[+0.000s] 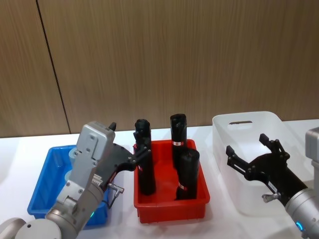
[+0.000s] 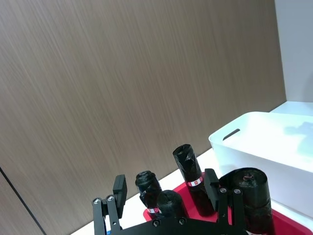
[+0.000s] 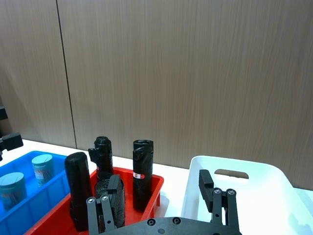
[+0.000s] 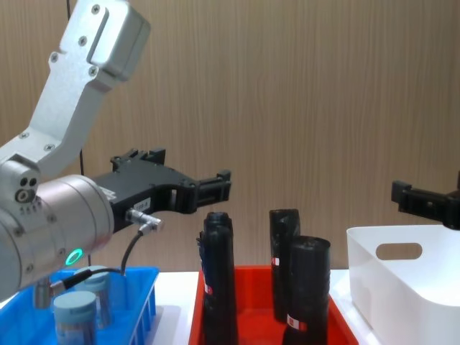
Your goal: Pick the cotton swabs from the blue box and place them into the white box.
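The left gripper (image 2: 165, 183), fingers apart, hangs at the left edge of the red tray (image 1: 172, 209) by the blue box (image 1: 39, 196) holding 2 cotton swabs (image 3: 12, 188), the right gripper (image 1: 245, 144), equally spread, over the white box (image 1: 232, 191) right of it.

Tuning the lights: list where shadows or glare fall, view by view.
Left wrist view: a soft grey shadow lies on the inner wall of the white smooth plastic bin. Head view: the red plastic tray casts a faint shadow on the white table. Chest view: a green lamp glows on the left arm.
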Robot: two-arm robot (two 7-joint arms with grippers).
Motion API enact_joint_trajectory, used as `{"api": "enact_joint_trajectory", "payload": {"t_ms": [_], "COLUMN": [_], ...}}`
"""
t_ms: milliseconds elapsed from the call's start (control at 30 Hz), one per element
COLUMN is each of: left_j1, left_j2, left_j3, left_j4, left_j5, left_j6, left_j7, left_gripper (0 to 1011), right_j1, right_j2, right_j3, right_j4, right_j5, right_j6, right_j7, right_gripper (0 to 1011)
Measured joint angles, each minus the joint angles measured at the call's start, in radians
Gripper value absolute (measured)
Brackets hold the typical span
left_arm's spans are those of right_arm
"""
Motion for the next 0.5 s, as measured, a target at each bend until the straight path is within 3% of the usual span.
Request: {"api": "enact_joint_trajectory", "payload": {"t_ms": [267,500], "left_j1": [-0.001,0.015], "left_j2": [0.020,0.055], "left_j3": [-0.020,-0.049], "left_j4": [0.019,0.025], "left_j5": [-0.024,-0.080], "left_j6": [-0.015,-0.023], "left_j7": [-0.041,-0.058], "left_gripper": [1004,1004], "right_j1": [0.000,0.000], "right_j2": [0.000,0.000], "right_j3": [0.000,0.000], "right_j4": [0.000,0.000], "right_j5": [0.000,0.000], "right_j6": [0.000,0.000], "right_j7": [0.000,0.000], "right_gripper": [1001,1001]}}
